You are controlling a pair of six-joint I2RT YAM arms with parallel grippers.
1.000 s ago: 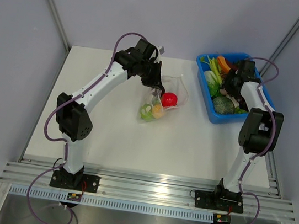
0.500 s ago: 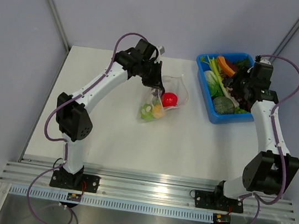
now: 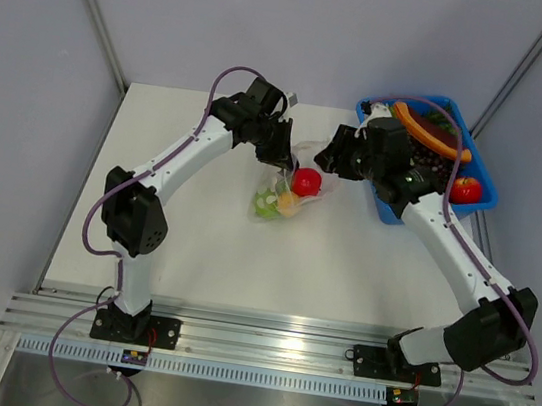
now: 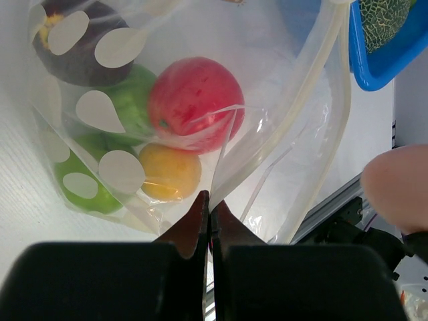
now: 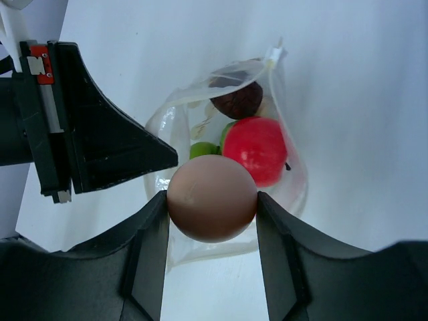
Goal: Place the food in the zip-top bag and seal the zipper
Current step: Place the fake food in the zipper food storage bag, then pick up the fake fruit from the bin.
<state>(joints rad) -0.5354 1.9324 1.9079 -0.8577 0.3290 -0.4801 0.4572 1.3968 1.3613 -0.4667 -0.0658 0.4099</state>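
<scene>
Two arms meet near the middle of the desk's far edge. Left tool (image 4: pixel 210 200) is pinched closed on the zip-top bag (image 4: pixel 294 154), lifting its mouth open. Right tool (image 5: pixel 211 200) grips a tan ball (image 5: pixel 212 190) just above. Best to lower it inside, beside the red fruit (image 4: pixel 195 95), before releasing.

There is one clear bag (image 4: pixel 287 134). Inside it I count one red fruit (image 4: pixel 194 93), one yellow fruit (image 4: pixel 170 172) and one dark purple fruit (image 4: pixel 73 60). The green fruit (image 4: pixel 127 100) shows in two spots, so it may be one or two. One tan ball (image 5: pixel 212 197) is not in the bag. There is one blue tray (image 4: pixel 378 67). In it I can count one green melon (image 4: pixel 386 17), one long orange piece (image 3: pixel 433 130) and one red piece (image 3: pixel 466 188). There are two robot arms, a left arm (image 3: pixel 171 159) and a right arm (image 3: pixel 447 243).
</scene>
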